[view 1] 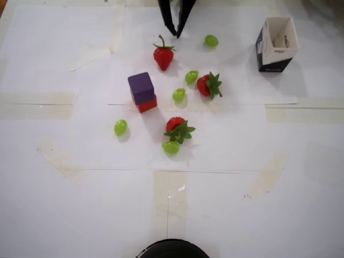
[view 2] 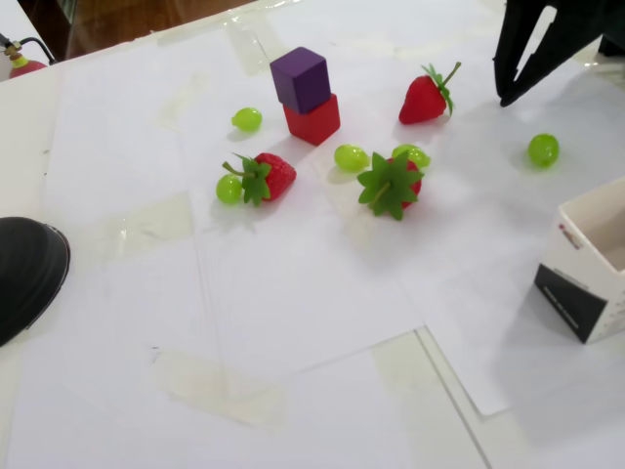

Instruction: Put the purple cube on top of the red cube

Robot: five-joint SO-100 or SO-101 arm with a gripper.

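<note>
A: Where's the purple cube (view 1: 141, 87)?

B: On top of the red cube (view 1: 147, 103), sitting a bit askew but resting on it. In the fixed view the stack is upper centre: purple cube (view 2: 300, 79) over red cube (view 2: 312, 119).

A: Gripper?

B: At the top edge of the overhead view, gripper (view 1: 174, 33) has 2 dark fingers close together, tips nearly meeting in a narrow V. Holds nothing. The fixed view shows it top right, gripper (view 2: 505, 95), slim gap between the fingers, so a little bit apart, not clamped. Well apart from the stack.

A: Anything else on the table?

B: 3 strawberries: 1 just below the gripper (view 1: 163, 55), 1 right of centre (view 1: 207, 85), 1 lower (view 1: 176, 128). 5 green grapes, e.g. 1 near the gripper tips (view 1: 211, 40) and 1 left of the lower strawberry (view 1: 120, 127). Small open carton (view 1: 277, 44) at the top right, standing upright. White paper sheets w/ tape cover the table (view 1: 64, 204). A black rounded thing (view 1: 172, 249) pokes in at the bottom edge; can't tell what it is.
</note>
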